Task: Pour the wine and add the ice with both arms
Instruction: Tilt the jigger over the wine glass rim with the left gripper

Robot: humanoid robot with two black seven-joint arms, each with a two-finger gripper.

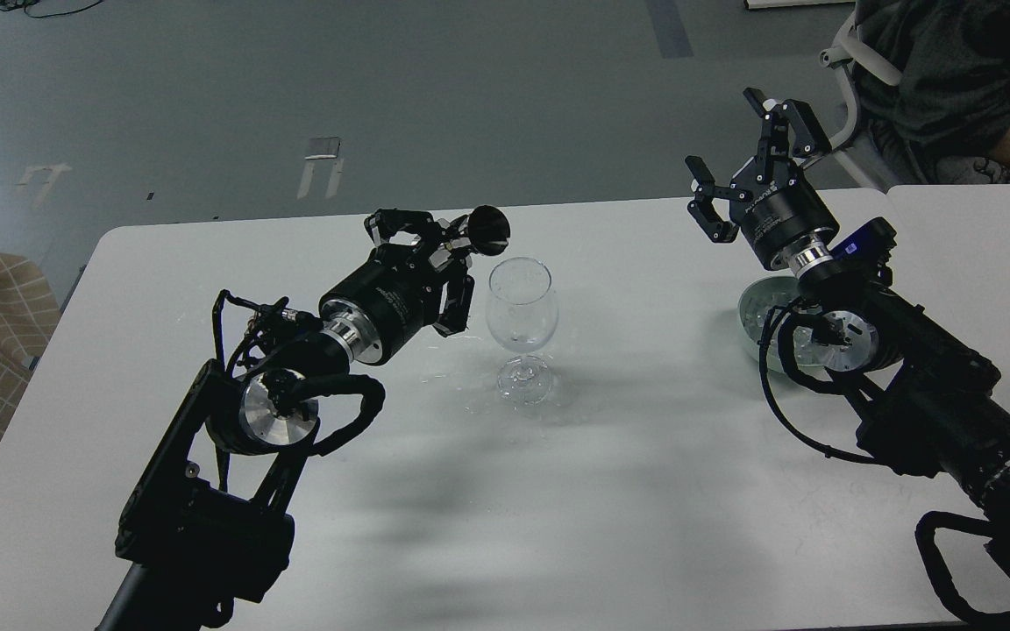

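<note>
Wine glass (521, 329) upright mid-tabletop (628, 491), seemingly empty. Left gripper (452, 263) clenched on small metal cup tilted beside rim: pouring step. Right gripper (746, 166) released, jaws spread above ice bowl (755, 307); next, grasping ice.

seated person (943, 79) beyond white table (558, 491)

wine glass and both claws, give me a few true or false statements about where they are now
1. The wine glass stands upright on the white table. True.
2. The right claw grips the glass stem. False: it is open, raised above the table, holding nothing.
3. The left claw holds a dark object with a round end beside the glass rim. True.
4. The bowl sits left of the glass. False: it sits to the right, partly behind the right arm.
</note>
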